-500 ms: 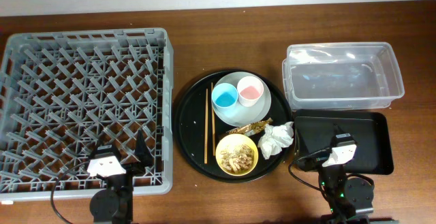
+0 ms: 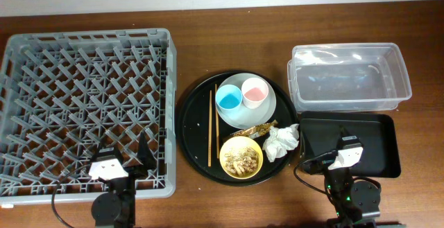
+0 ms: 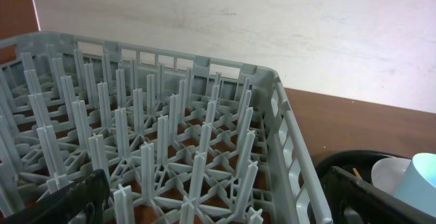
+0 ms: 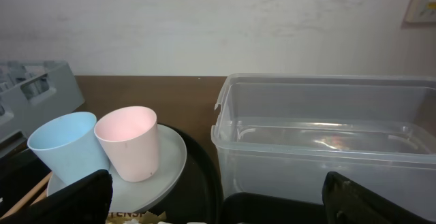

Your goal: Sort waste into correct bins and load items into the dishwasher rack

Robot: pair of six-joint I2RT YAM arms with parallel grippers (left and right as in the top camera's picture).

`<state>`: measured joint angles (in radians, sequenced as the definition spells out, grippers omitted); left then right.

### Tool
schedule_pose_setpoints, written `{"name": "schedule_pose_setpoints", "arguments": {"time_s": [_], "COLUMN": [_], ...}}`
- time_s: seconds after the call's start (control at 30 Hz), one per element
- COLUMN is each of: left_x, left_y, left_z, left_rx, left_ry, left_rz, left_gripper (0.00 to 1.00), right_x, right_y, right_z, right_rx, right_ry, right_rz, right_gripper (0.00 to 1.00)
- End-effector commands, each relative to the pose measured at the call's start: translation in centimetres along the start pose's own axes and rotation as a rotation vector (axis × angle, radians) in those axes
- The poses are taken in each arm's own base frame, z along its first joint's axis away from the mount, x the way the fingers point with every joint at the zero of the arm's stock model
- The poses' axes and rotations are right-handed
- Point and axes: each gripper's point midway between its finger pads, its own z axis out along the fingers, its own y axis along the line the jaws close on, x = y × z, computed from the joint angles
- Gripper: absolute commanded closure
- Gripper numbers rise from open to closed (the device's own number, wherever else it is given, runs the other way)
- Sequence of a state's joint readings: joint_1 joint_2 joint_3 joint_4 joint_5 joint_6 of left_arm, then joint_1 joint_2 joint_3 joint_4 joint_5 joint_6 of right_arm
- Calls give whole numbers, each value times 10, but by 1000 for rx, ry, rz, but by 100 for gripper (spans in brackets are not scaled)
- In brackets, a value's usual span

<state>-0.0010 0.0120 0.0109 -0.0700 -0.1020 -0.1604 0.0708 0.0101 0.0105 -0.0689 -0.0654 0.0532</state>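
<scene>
Left end effector (image 3: 211, 207) wide, over rack (image 3: 285, 112) | right end effector (image 4: 218, 207) wide, over shallow black tray (image 2: 385, 145)

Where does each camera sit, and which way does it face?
Overhead: above the table, looking straight down on rack, round tray, tub; both arms at bottom edge.
Left wrist: low, facing across the rack; own fingers in bottom corners.
Right wrist: low, facing tub and pink cup; own fingers in bottom corners.
Both wrist views share the blue cup.

Cropped lettering on gold foil wrapper (image 4: 133, 216), not fully readable
</scene>
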Motion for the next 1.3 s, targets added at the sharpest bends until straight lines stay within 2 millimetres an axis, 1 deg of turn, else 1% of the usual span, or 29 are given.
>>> {"name": "schedule_pose_setpoints", "arguments": {"time_s": [0.0,0.9,0.93,0.97,1.0,1.03,1.07,1.1,1.13,1.17,1.2,1.23,1.27], "left_x": [0,0,3,7,4,0,-5,-30,-56,-88,-106,-121,-140], "left_y": [0,-1,-8,-32,-53,-66,-70,-73,-76,-80,-83,-85,-90], "left_z": [0,0,-1,-3,-8,-13,-17,-26,-34,-45,-51,-53,-47], "left_rx": [0,3,44,190,309,387,410,409,419,428,420,410,368], "left_ry": [-2,-2,13,35,30,20,29,39,-5,-45,-10,35,278], "left_rz": [16,16,16,16,17,18,-13,-96,-98,-94,-97,-101,-100], "left_gripper": [1,1,1,1,1,1,1,1,1,1,1,1,1], "right_x": [2,2,2,2,2,2,2,2,2,2,2,2,2], "right_y": [-3,-3,-3,-3,-3,-3,-3,-3,-3,-3,-3,-3,-3], "right_z": [0,0,0,0,0,0,0,0,0,0,0,0,0], "right_rx": [16,16,16,16,16,16,16,16,16,16,16,16,16], "right_ry": [3,3,3,3,3,3,3,3,3,3,3,3,3], "right_rz": [8,8,8,8,8,8,8,8,8,8,8,8,8], "right_gripper": [1,1,1,1,1,1,1,1,1,2,1,1,1]}}
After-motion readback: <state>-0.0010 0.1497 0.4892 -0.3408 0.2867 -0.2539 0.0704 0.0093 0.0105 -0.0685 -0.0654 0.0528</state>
